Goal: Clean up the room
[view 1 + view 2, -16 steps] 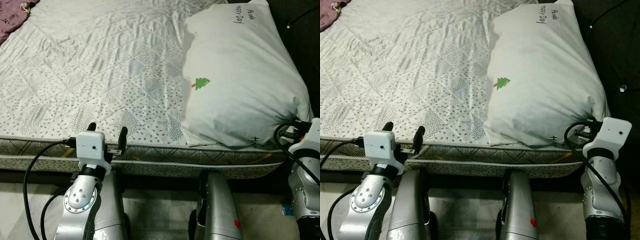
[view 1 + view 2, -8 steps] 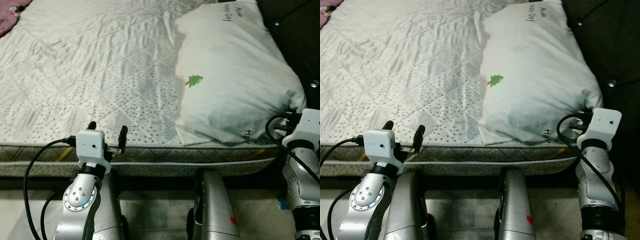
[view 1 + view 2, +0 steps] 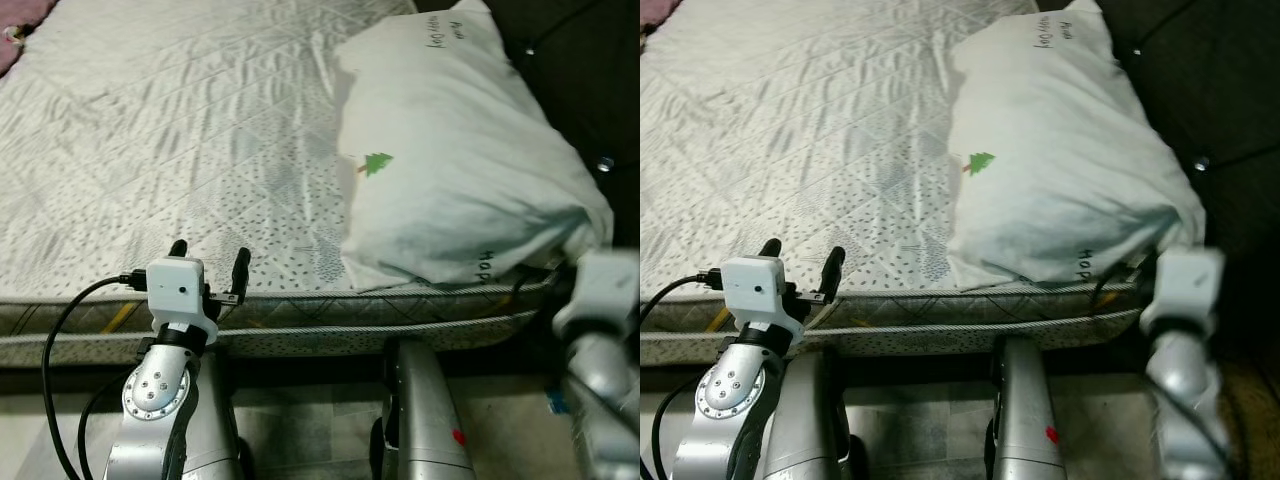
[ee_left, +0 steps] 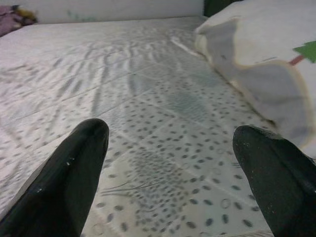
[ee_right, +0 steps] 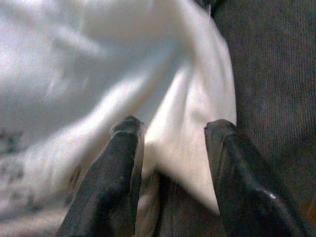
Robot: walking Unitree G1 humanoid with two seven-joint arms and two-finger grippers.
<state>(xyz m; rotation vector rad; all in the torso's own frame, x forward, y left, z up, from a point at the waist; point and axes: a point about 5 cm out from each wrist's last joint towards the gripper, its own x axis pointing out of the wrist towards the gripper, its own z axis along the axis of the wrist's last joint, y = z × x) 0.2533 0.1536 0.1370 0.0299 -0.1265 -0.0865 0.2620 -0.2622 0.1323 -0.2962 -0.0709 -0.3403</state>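
Pillow (image 3: 450,170), white with a small green tree print, lies along the bed's (image 3: 150,150) right edge, its near corner at the front edge. Right gripper (image 5: 173,133) sits at that corner, jaws wide around the fabric. Left gripper (image 3: 208,262) hovers over the bed's front edge, jaws wide, holding nothing.

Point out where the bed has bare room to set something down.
The quilted bed lies bare from the pillow across to its far left corner, where a purple cloth lies. The open left gripper hovers at the near edge of that stretch. The right side is crowded: the pillow covers it, with the right gripper open at its corner.
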